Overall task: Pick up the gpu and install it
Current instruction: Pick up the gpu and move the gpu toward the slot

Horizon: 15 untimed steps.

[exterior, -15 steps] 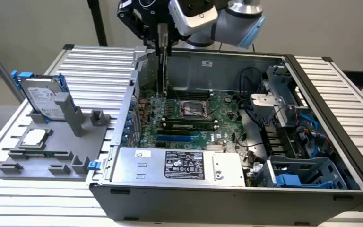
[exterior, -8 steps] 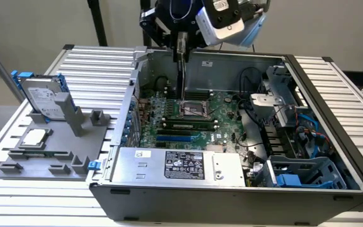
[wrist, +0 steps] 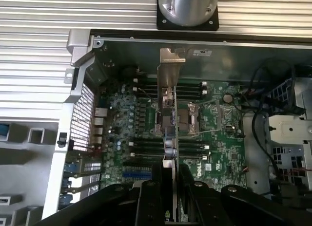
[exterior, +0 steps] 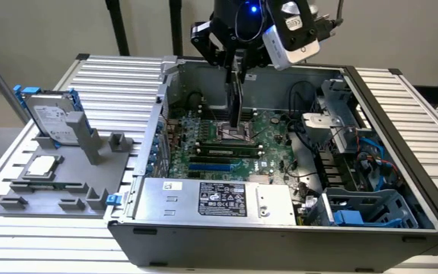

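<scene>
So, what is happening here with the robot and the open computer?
The robot arm's gripper has its jaws shut on the gpu, holding it on edge above the motherboard inside the open computer case. The card hangs over the middle of the board and is not yet seated in a slot. A hard drive rests in a grey holder at the exterior view's left.

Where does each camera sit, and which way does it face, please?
Exterior view: off the arm, raised, looking down into the open computer case; the claw holds the gpu on edge above the motherboard.
Wrist view: on the wrist, looking down the gpu at the motherboard; the claw shows.
Shared: claw, gpu, motherboard, computer case.
</scene>
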Motion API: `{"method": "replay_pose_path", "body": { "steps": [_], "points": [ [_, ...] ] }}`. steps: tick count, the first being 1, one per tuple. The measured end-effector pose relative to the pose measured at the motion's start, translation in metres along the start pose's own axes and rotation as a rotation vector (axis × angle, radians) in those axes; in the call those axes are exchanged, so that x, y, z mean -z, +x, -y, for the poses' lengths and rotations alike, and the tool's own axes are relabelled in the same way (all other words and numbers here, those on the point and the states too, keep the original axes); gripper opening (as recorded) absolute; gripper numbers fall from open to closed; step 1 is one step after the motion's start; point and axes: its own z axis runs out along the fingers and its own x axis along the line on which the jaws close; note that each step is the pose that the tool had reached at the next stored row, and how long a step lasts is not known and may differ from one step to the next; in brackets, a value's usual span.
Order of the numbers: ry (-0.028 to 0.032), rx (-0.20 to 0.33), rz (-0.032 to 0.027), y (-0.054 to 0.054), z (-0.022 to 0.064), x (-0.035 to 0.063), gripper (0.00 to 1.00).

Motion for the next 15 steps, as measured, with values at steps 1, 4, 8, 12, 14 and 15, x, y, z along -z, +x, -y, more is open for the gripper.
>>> {"method": "replay_pose_path", "body": {
  "steps": [1, 4, 8, 12, 14, 15],
  "points": [
    [0.0000, 0.000, -0.0001, 0.0000, 0.0000, 0.0000, 0.00],
    [-0.0002, 0.000, -0.0001, -0.0001, 0.0000, 0.0000, 0.00],
    [-0.0003, 0.000, -0.0001, -0.0001, 0.0000, -0.0001, 0.00],
    [-0.0003, 0.000, -0.0001, -0.0001, 0.0000, -0.0001, 0.00],
    [-0.0002, 0.000, -0.0001, -0.0001, 0.0000, -0.0001, 0.00],
    [-0.0003, 0.000, -0.0001, -0.0001, 0.0000, -0.0001, 0.00]
  ]
}}
